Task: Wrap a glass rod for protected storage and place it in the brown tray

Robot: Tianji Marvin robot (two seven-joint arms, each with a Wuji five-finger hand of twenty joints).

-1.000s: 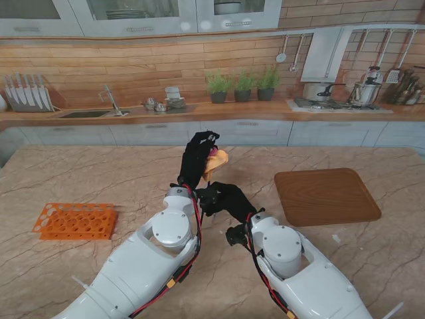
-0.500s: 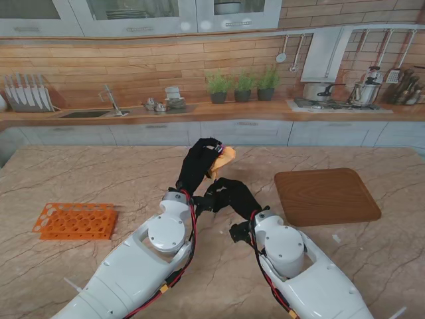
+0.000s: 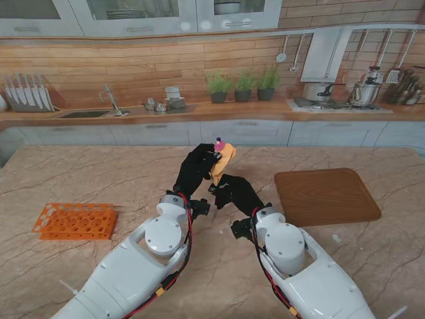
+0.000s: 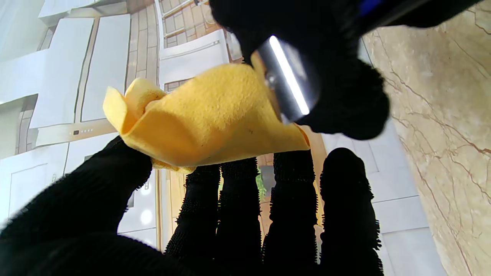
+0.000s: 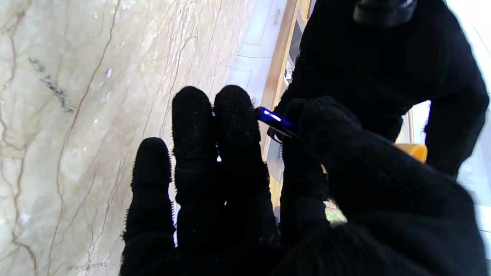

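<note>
Both hands seemingly grip the yellow cloth (image 3: 224, 159) midair.

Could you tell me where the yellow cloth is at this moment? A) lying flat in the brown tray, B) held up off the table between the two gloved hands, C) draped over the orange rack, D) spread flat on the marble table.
B: the yellow cloth is raised between the left hand and the right hand, while the brown tray holds nothing.
</note>
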